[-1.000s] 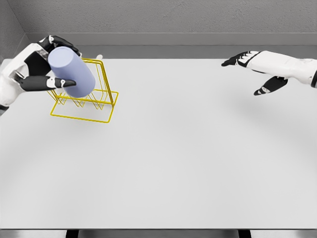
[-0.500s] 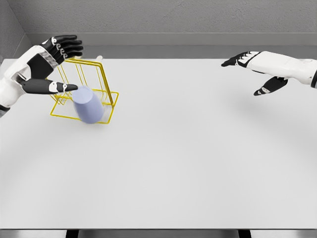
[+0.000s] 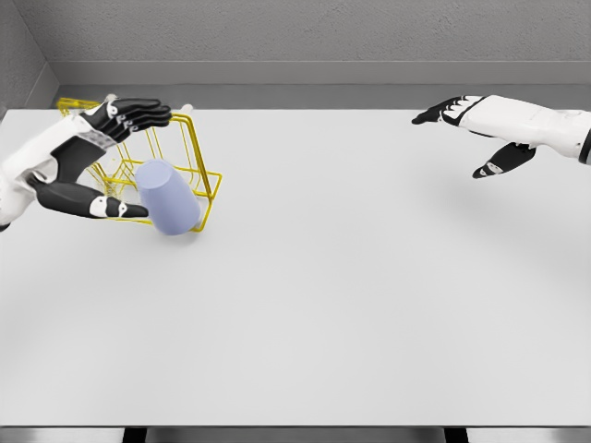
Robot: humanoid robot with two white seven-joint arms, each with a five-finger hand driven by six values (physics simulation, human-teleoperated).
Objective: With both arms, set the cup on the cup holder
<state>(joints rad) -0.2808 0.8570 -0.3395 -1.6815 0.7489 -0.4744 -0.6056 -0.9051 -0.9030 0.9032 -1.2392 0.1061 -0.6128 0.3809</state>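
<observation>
We see our left hand (image 3: 92,166) at about 9 o'clock on the table (image 3: 351,295), with its white arm coming in from the left edge. The hand is wide open. Its black fingers (image 3: 138,113) stretch out flat toward the right over the top of the rack (image 3: 189,161), and its thumb (image 3: 97,207) points right lower down, with its tip very close to the cup (image 3: 166,197). We cannot tell if the thumb touches the cup. The hand is not holding anything. Our right hand (image 3: 476,129) is far away at about 2 o'clock, up over the table, with its arm coming in from the right edge. It is open too, with its fingers pointing left and its thumb hanging down, and it holds nothing. The cup is a pale purple tube with no handle. It leans a bit, with its top tipped toward the left. It sits at the front of the yellow wire rack, on the rack's low front edge, at about 9 o'clock. The cup hides some of the wires behind it, so we cannot tell if it rests on a peg or just on the frame. Our left hand hides the back left part of the rack. The right arm is cut off at the picture's edge.
</observation>
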